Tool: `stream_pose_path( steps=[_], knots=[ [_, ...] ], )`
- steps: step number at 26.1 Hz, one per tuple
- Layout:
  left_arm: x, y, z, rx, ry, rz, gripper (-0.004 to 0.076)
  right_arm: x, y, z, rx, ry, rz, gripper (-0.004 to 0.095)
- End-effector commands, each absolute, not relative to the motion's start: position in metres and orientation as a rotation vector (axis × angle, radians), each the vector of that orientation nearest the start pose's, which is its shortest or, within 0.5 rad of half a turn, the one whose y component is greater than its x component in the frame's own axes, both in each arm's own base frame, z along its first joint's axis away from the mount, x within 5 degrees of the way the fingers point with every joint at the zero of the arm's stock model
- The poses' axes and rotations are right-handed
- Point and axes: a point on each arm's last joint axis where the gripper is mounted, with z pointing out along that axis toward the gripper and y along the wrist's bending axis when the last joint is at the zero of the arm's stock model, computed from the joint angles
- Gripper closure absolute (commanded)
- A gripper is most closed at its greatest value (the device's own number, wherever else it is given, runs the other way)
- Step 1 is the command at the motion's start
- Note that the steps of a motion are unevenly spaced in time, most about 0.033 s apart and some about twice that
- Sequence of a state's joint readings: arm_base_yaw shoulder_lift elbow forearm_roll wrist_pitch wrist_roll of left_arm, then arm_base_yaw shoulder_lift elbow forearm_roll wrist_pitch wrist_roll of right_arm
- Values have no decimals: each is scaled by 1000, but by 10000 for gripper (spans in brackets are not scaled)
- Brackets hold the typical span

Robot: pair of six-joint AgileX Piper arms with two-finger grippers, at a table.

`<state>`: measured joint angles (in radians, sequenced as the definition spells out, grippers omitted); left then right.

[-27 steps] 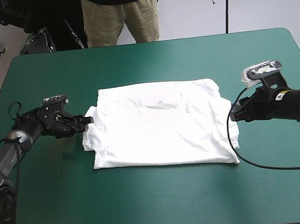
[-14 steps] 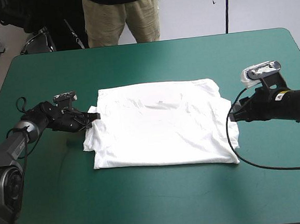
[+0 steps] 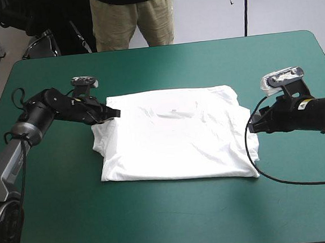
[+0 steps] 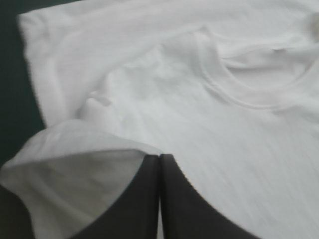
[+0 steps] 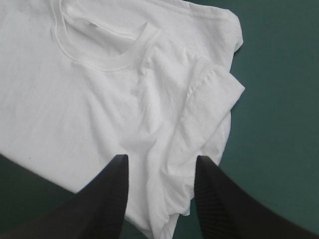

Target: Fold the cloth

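T-shirt (image 3: 175,140), white and short-sleeved, lying spread flat near the middle of the teal-green table cover (image 3: 175,216), neckline toward the far edge. From my station the body reads as a rough rectangle with soft wrinkles across the chest. The ribbed collar (image 5: 107,62) shows clearly in both wrist views. A small tab (image 4: 276,49) sits inside the back of the neckline, and I cannot read anything on it.

Left gripper (image 3: 112,113), at the shirt's far left corner: its black fingers meet in one pointed arch in the left wrist view, with only a thin line of white between them, clamped on the cloth of the left sleeve (image 4: 75,169). That sleeve is raised off the cover and curls open beside the fingers, so I can see into its hem. It hangs over the shirt's left shoulder.

Right gripper (image 3: 252,125), at the shirt's right edge: its fingers stand well apart, and nothing is gripped. Between them I see the bunched cloth below the right sleeve (image 5: 212,99), which lies folded in on itself against the shirt's side. Whether the fingertips touch the cloth I cannot tell.
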<state>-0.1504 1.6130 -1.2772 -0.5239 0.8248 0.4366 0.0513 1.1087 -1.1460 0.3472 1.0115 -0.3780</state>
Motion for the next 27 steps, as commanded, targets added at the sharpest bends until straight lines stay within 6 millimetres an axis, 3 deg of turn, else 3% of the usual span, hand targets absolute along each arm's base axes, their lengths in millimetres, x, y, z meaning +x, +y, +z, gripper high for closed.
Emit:
stream_pose_path(
  steps=[1, 4, 6, 11, 14, 20, 27],
  knots=[
    [323, -118, 316, 522, 2427, -586, 741, 208, 36, 396, -399, 2287, 296, 508],
    [314, -167, 300, 682, 2422, -627, 741, 207, 36, 395, -401, 2293, 298, 508],
    [321, -181, 282, 709, 2432, -600, 741, 207, 37, 395, -407, 2305, 303, 508],
    [337, -181, 242, 738, 2539, -491, 739, 205, 37, 393, -433, 2324, 304, 507],
    [339, -179, 234, 754, 2558, -435, 682, 204, 37, 393, -455, 2328, 300, 507],
    [331, -176, 260, 761, 2515, -452, 337, 202, 37, 394, -465, 2322, 295, 455],
    [290, -146, 331, 742, 2453, -456, 312, 183, 32, 400, -477, 2341, 233, 447]
  ],
)
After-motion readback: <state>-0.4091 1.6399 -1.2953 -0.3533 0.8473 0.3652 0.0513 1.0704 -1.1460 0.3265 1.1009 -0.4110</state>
